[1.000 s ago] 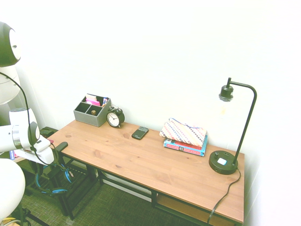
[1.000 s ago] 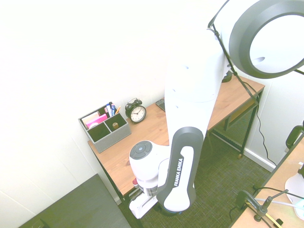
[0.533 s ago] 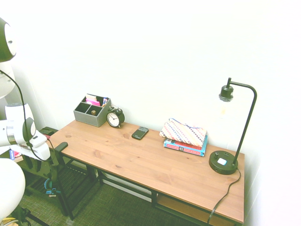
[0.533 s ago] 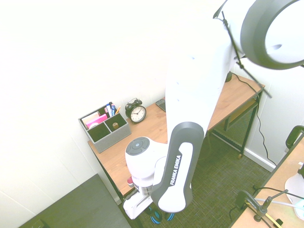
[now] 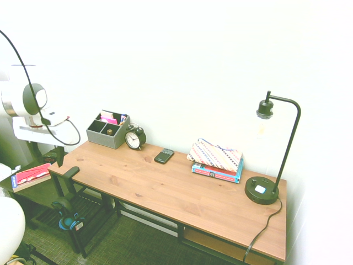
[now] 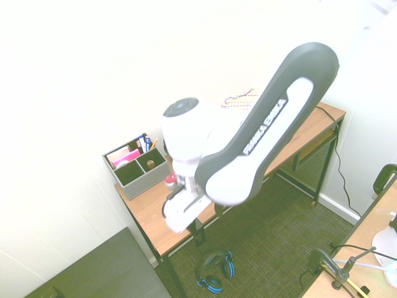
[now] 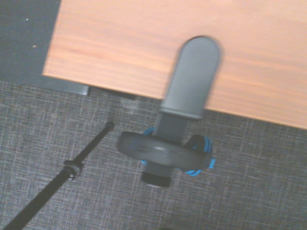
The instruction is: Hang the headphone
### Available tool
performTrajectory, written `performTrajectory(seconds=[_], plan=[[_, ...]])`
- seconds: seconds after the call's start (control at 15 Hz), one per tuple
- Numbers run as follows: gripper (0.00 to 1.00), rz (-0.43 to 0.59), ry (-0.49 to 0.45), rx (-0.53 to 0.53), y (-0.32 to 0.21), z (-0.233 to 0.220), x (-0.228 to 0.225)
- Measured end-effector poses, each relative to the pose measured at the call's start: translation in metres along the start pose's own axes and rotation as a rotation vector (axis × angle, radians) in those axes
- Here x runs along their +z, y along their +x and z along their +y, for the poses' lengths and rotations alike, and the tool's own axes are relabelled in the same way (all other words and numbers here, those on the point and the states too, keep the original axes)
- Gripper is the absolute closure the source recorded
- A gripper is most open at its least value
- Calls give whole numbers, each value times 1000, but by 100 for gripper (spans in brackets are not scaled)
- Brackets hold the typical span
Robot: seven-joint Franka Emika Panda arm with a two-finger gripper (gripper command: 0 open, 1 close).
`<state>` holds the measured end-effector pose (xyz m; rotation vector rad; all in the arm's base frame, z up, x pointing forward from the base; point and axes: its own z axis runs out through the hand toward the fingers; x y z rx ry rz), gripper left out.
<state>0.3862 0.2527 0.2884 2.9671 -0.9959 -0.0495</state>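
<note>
While the gripper [image 5: 58,157] hangs above the worktop's [image 5: 182,190] left end, holding nothing, its jaws stand wide, though I cannot tell whether they are moving. Below it, the headphone [image 6: 214,279] hangs on a dark grey hanger [image 7: 184,96] clamped to the worktop's edge, near the carpet floor [image 7: 57,120].

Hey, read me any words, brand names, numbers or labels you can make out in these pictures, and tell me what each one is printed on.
"FRANKA EMIKA": on the white robot arm, running along its length in the second exterior view.
Alarm clock: dial numerals too small to read.
Books under the patterned cloth: spine print too small to read.
Red book on the low side table: cover text unreadable.
Headphone: no readable marking.
</note>
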Motion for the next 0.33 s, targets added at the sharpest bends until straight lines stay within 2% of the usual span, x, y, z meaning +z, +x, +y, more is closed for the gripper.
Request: performTrajectory(seconds=[0.33], plan=[[0,-11,18,55,109,122,-98]])
